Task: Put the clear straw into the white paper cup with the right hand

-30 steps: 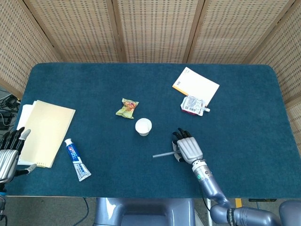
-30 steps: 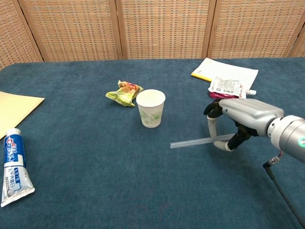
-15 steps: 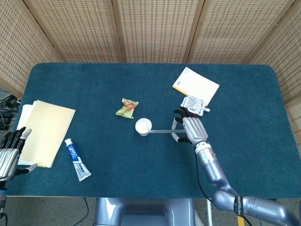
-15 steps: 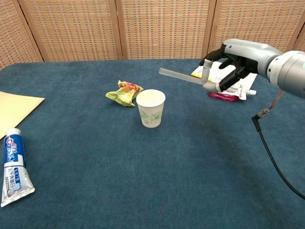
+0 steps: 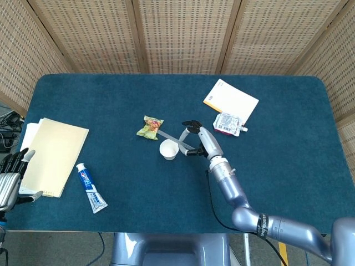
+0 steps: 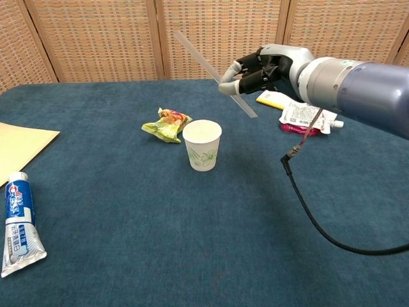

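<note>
The white paper cup [image 5: 168,149] [image 6: 202,145] stands upright in the middle of the blue table. My right hand [image 5: 196,138] [image 6: 260,69] hovers just right of the cup and well above the table, pinching the clear straw [image 5: 173,139] [image 6: 211,70]. The straw is tilted, its long end pointing up and left over the cup, its short end sticking out below the fingers. No part of the straw is inside the cup. My left hand [image 5: 10,177] hovers above the table's left front edge, fingers apart, holding nothing.
A crumpled green snack wrapper [image 5: 150,127] [image 6: 166,123] lies just behind and left of the cup. A toothpaste tube [image 5: 91,188] [image 6: 16,222] and a tan folder [image 5: 52,155] lie at left. A white booklet [image 5: 231,100] and a pouch [image 5: 228,123] [image 6: 305,118] lie at the right rear.
My right hand lifted the straw off the table, carried it up and left toward the cup, and tilted it from level to steeply slanted. The left hand stayed put.
</note>
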`<control>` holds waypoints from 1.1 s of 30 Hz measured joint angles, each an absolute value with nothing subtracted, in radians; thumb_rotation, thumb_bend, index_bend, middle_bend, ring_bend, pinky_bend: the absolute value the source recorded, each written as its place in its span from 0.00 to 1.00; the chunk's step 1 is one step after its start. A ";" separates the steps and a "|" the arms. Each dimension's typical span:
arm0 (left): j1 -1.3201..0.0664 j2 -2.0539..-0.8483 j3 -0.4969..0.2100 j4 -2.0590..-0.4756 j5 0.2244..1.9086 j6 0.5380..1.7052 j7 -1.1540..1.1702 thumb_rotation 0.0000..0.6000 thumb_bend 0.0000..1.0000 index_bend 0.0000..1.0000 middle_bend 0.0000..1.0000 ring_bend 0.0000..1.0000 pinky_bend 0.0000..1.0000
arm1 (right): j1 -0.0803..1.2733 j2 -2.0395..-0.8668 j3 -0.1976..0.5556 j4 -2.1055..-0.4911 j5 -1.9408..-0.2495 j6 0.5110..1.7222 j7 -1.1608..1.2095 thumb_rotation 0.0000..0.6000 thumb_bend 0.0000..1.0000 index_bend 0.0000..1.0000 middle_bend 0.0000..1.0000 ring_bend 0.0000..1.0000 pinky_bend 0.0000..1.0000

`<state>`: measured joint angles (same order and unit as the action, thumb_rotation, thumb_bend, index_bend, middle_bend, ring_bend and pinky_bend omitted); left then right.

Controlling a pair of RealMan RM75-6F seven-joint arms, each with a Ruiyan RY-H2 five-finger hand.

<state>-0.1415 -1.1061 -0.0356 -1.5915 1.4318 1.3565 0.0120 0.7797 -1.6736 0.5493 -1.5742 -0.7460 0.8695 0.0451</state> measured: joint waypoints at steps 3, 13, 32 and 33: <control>-0.149 -1.111 -0.033 -1.581 1.430 1.339 0.009 1.00 0.00 0.00 0.00 0.00 0.00 | 0.808 -1.714 0.563 -1.524 -0.744 0.864 0.085 1.00 0.53 0.59 0.27 0.04 0.16; -0.163 -1.122 -0.035 -1.560 1.415 1.311 -0.002 1.00 0.00 0.00 0.00 0.00 0.00 | 0.854 -1.811 0.609 -1.410 -0.745 0.857 0.225 1.00 0.53 0.60 0.27 0.04 0.12; -0.170 -1.124 -0.036 -1.550 1.396 1.293 -0.004 1.00 0.00 0.00 0.00 0.00 0.00 | 0.887 -1.956 0.665 -1.309 -0.746 0.914 0.404 1.00 0.53 0.60 0.27 0.04 0.07; -0.170 -1.124 -0.036 -1.551 1.395 1.293 -0.004 1.00 0.00 0.00 0.00 0.00 0.00 | 0.886 -1.960 0.663 -1.305 -0.749 0.914 0.410 1.00 0.53 0.60 0.27 0.04 0.07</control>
<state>-0.1704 -1.1242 -0.0356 -1.5507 1.3955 1.2931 -0.0036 0.8860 -1.9604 0.6632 -1.3045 -0.7493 0.9140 0.4096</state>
